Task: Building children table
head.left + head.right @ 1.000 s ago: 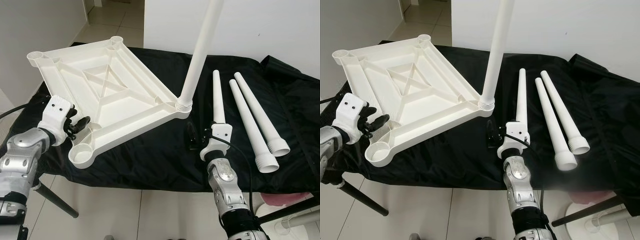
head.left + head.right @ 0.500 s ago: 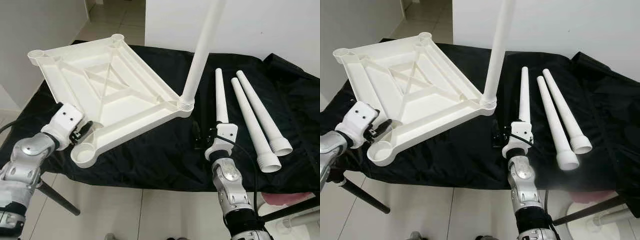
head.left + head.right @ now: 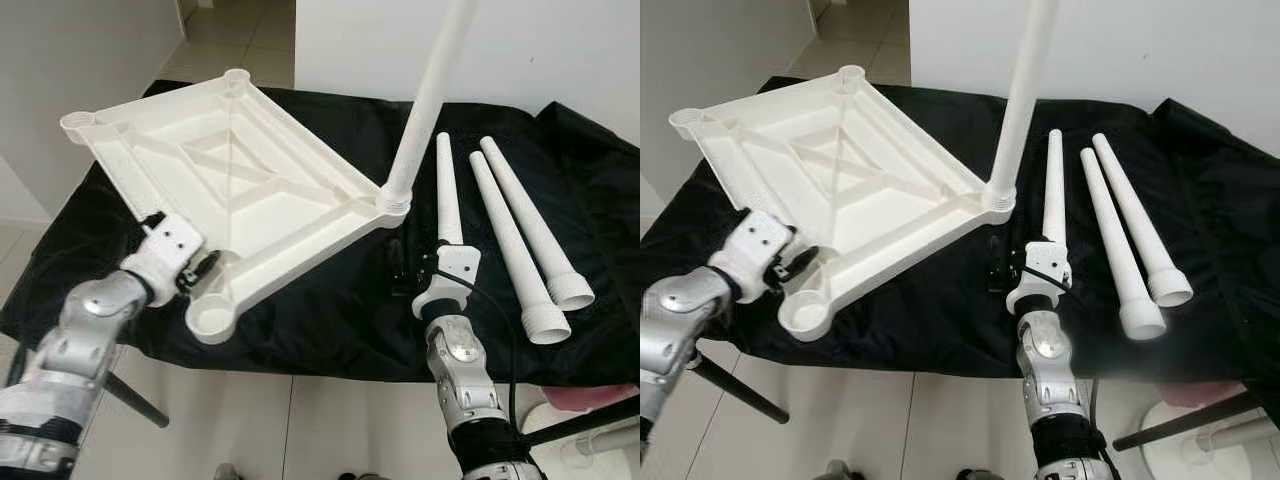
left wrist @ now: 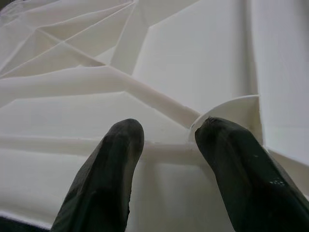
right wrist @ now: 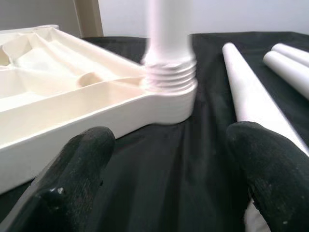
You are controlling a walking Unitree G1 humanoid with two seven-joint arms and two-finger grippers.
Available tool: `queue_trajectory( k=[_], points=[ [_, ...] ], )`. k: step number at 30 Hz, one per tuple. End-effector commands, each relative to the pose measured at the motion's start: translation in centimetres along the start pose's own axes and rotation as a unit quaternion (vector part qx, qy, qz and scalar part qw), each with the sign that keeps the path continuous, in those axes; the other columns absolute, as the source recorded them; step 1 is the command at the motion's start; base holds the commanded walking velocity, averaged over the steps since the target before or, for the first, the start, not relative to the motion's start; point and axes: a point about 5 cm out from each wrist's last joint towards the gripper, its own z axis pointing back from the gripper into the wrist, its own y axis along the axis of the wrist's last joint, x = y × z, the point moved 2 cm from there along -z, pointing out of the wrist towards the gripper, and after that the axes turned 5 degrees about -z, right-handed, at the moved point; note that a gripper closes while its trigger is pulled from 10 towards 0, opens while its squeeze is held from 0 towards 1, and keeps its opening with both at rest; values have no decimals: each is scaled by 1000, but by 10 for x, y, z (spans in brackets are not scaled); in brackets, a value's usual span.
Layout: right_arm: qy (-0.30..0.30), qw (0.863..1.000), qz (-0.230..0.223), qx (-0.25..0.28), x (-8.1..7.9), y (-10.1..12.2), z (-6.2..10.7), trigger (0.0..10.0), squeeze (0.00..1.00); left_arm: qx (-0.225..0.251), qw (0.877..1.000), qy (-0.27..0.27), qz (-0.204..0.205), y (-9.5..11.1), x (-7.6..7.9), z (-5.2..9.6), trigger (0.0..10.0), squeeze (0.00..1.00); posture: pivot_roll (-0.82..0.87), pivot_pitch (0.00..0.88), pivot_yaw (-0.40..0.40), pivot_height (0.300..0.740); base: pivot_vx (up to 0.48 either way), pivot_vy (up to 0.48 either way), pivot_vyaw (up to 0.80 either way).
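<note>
The white children's tabletop (image 3: 250, 190) lies upside down on a black cloth. One white leg (image 3: 425, 110) stands upright, screwed into its right corner socket (image 5: 169, 92). Three loose legs (image 3: 445, 190) (image 3: 505, 245) (image 3: 525, 220) lie side by side to the right. My left gripper (image 3: 203, 268) is at the near-left rim beside the empty corner socket (image 3: 212, 318). It is open, its fingers (image 4: 116, 159) resting against the ribbed underside. My right gripper (image 3: 408, 268) is open on the cloth. It sits just in front of the screwed-in leg's base and beside the nearest loose leg (image 5: 251, 96).
The black cloth (image 3: 330, 310) covers a work table whose front edge runs just below both grippers. Black stand legs (image 3: 135, 400) and pale floor tiles (image 3: 300, 420) lie below. A white wall (image 3: 560, 40) rises behind. A pink object (image 3: 590, 398) sits at the lower right.
My left gripper has moved right, still at the tabletop's near-left rim by the empty socket. The tabletop's near corner has shifted right. The camera has also shifted.
</note>
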Motion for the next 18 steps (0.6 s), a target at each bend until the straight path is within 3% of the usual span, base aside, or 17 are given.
queue_trajectory(
  k=[1,9,18],
  points=[
    [-16,1000,-5,-26,6,-12,6,10000,0,-13,998,-52,19,-7,26,-6,10000,0,47,131,-13,740,0,0,0],
    [-14,1000,-6,-27,4,-13,6,10000,0,25,995,-59,78,15,40,-24,10000,0,41,132,-14,740,0,0,0],
    [-10,999,-5,-30,3,-14,9,10000,0,23,997,-19,75,13,15,-25,10000,0,35,132,-21,740,0,0,0]
  ],
)
